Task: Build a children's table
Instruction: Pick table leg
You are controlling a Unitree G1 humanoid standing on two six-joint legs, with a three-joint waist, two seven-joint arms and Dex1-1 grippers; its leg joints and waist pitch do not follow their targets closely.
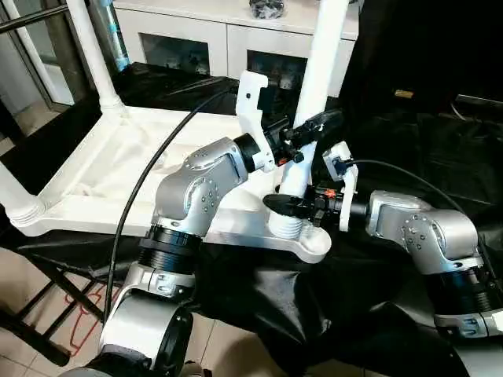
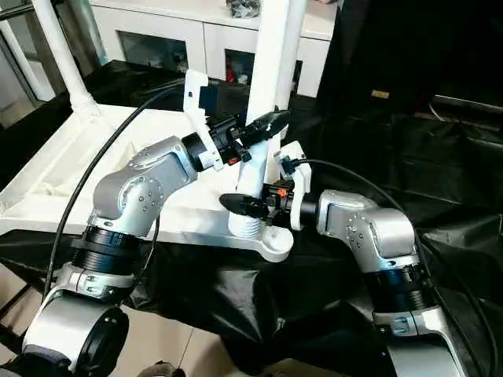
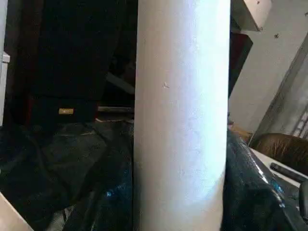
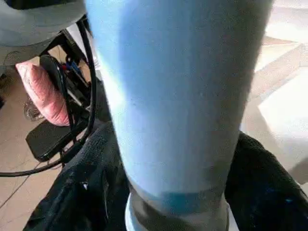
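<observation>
The white tabletop (image 1: pixel 118 157) lies underside up on a black-draped surface. A white leg (image 1: pixel 322 55) stands upright in its near right corner socket (image 1: pixel 302 232). My left gripper (image 1: pixel 317 126) is shut on this leg partway up, one black finger crossing its front. Lower down, just above the socket, my right gripper (image 1: pixel 288 206) is open around the same leg from the right side. Both wrist views look straight at the leg (image 3: pixel 183 120) (image 4: pixel 178 96) from very close. Two more legs stand in the far left corner (image 1: pixel 94 55) and the near left corner (image 1: pixel 12 196).
A white cabinet with glass doors (image 1: pixel 228 39) stands behind the table. Black cloth (image 1: pixel 409 157) covers the surface to the right and hangs over the front edge. Dark stand legs (image 1: pixel 47 290) cross on the tiled floor at lower left.
</observation>
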